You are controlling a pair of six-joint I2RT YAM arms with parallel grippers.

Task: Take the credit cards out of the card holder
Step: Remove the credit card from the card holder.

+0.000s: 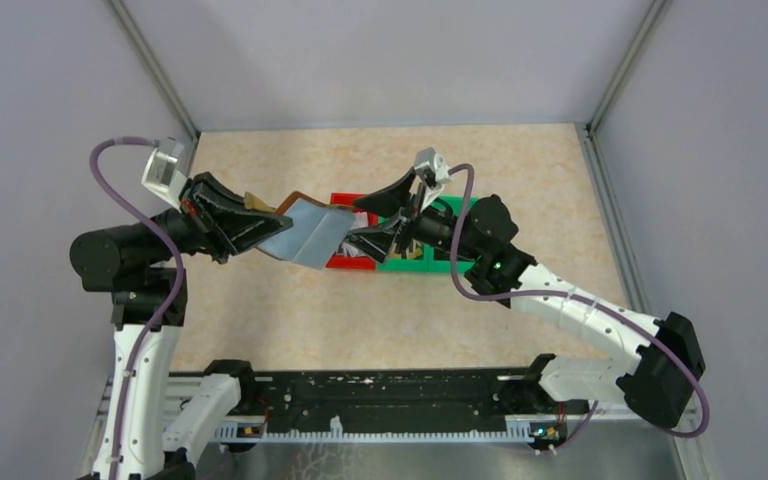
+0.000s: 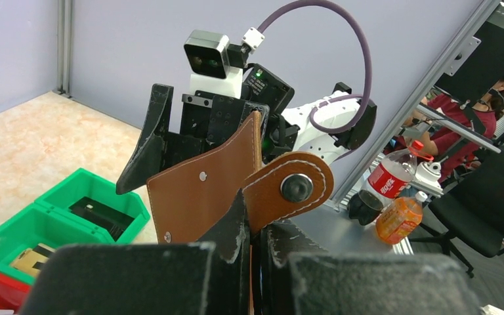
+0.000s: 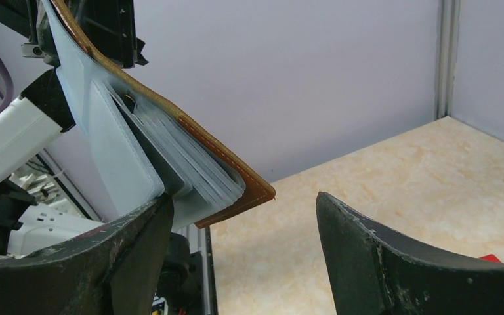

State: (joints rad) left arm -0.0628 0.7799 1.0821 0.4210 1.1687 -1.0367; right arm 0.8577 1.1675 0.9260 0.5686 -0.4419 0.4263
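Note:
The brown card holder (image 1: 305, 232) hangs open in the air over the table's middle, its pale grey-blue inside facing up. My left gripper (image 1: 250, 215) is shut on its left part; in the left wrist view the brown outside (image 2: 200, 190) and snap tab (image 2: 295, 187) rise from the closed jaws (image 2: 257, 243). My right gripper (image 1: 385, 215) is open at the holder's right edge. In the right wrist view the clear pockets (image 3: 197, 170) fan out just above its left finger (image 3: 125, 249). I cannot tell cards within the pockets. A dark card (image 2: 102, 213) and a tan one (image 2: 29, 257) lie in the green bin.
A red bin (image 1: 345, 262) and a green bin (image 1: 422, 262) stand side by side under and behind the right gripper; the green bin (image 2: 72, 190) also shows in the left wrist view. Grey walls close in the table at the left, back and right.

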